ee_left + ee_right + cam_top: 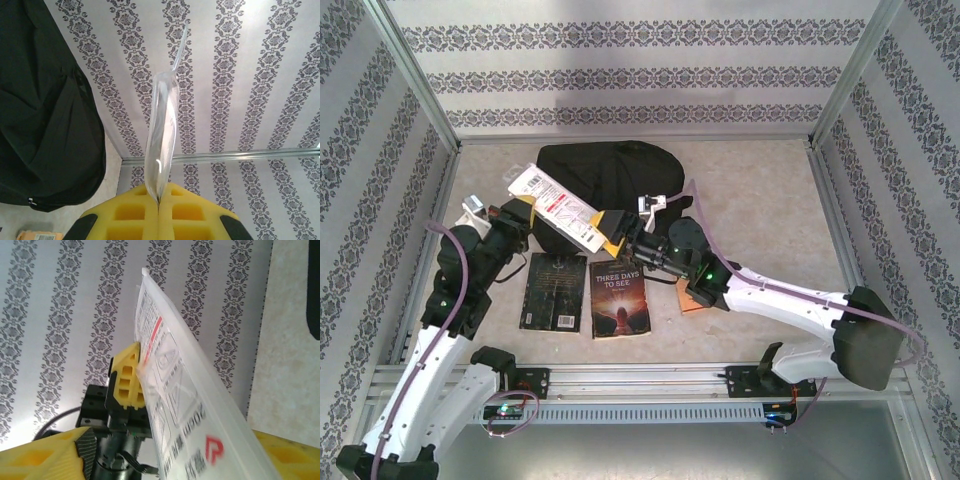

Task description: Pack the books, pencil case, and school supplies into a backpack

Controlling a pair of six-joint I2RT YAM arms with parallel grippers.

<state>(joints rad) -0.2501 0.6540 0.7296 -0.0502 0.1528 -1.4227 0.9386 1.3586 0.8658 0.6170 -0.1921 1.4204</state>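
Left gripper (159,201) is pinched tight on one end of the packet (560,208). Right gripper (613,236) has its fingers spread astride the other end. The packet hangs tilted over the backpack (610,165), with the books (620,298) lying nearer.

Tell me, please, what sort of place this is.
Probably a robot test cell: a tabletop boxed in by aluminium frame posts and damask-patterned wall panels, two arms bolted to a rail at its near edge, plus a black backpack and books.
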